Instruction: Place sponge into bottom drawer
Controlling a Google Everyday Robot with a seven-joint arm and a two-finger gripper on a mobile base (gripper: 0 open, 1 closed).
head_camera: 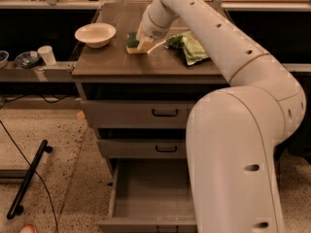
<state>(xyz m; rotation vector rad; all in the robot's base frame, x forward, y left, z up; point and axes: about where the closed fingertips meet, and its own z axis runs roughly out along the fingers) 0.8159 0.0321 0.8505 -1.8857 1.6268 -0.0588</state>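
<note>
The sponge [131, 39], dark green on top with pale yellow foam below, lies on the brown cabinet top [121, 64] just right of the white bowl [95, 34]. My gripper [148, 45] reaches down from the white arm and sits right against the sponge's right side, low over the cabinet top, with its jaws apart and nothing lifted. The bottom drawer [146, 198] is pulled out below, showing a plain grey empty interior. The arm's large white body hides the drawer's right part.
A light-green wrinkly bag [192, 47] lies right of the gripper. Two shallower grey drawers [165, 113] with black handles are closed. A shelf at left holds a white cup [47, 55] and a small dish [26, 58]. A black bar [29, 178] lies on the speckled floor.
</note>
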